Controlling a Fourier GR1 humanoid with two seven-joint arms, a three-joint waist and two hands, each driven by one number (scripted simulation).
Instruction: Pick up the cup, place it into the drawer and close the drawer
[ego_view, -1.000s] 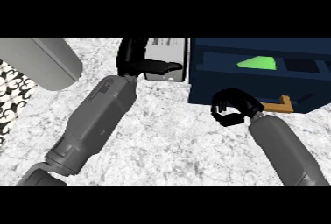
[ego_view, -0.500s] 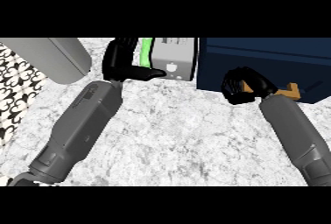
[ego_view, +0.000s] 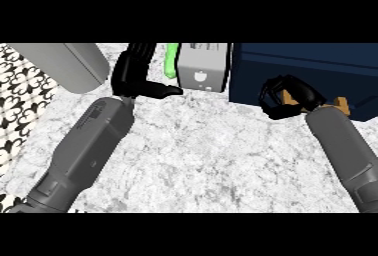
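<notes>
One dark blue drawer (ego_view: 310, 70) fills the upper right of the frame, with one green object (ego_view: 172, 59) at top centre, left of it beside a grey box (ego_view: 203, 67). The right hand (ego_view: 289, 96) curls shut around the drawer's orange handle (ego_view: 338, 104). The left hand (ego_view: 136, 75), fingers straight and thumb out, holds nothing just left of the green object.

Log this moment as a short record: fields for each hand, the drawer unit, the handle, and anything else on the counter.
left hand: up by a grey box, fingers fairly straight, holding nothing
right hand: curled at the drawer front, over the handle
drawer unit: dark blue, upper right; inside not visible
handle: tan, mostly hidden by the right hand
grey box: left of the drawer unit
green object: thin strip beside the grey box
cup: not identifiable
counter: marbled white
</notes>
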